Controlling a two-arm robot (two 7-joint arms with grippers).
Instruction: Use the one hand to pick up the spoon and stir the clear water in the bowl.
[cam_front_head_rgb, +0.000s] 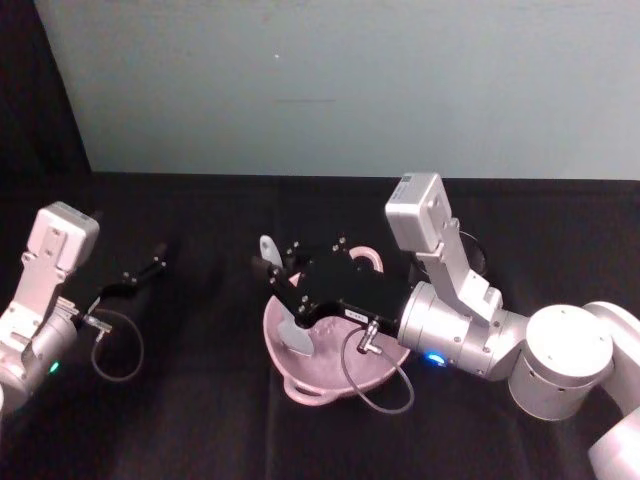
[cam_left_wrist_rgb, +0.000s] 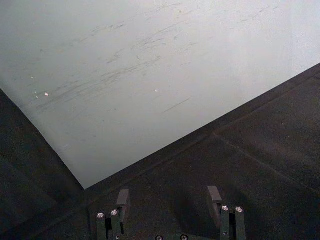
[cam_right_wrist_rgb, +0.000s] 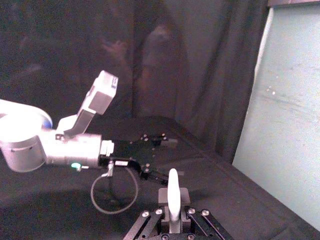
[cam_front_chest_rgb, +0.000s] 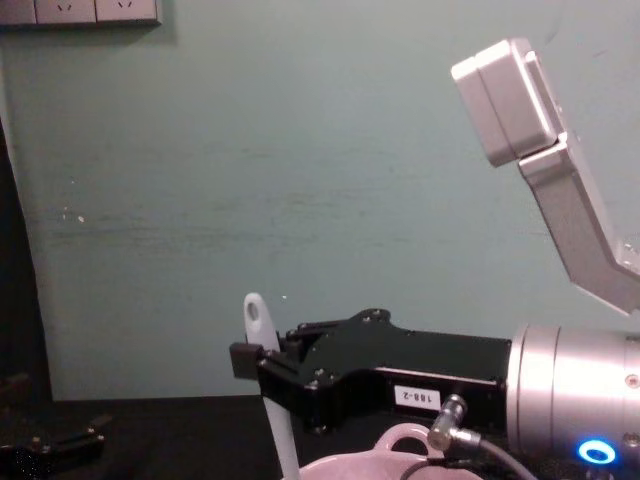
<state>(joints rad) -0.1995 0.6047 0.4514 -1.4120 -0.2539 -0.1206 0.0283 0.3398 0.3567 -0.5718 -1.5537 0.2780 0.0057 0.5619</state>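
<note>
One spoon (cam_front_head_rgb: 285, 310) clamped in right gripper (cam_front_head_rgb: 283, 287) — blade in bowl (cam_front_head_rgb: 300, 385) — left gripper (cam_left_wrist_rgb: 170, 200) wide, idle.

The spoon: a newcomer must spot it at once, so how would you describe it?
Start at the black table and find the pale pink bowl near its middle. The right gripper is shut on the spoon, whose flat blade dips into the bowl. It is the one white, slim-handled utensil, with an oval hole at its top.

It looked like a robot lab: a desk (cam_front_head_rgb: 200, 420) in black cloth, black curtains (cam_right_wrist_rgb: 150, 60), and a plain green board (cam_front_head_rgb: 350, 80).
</note>
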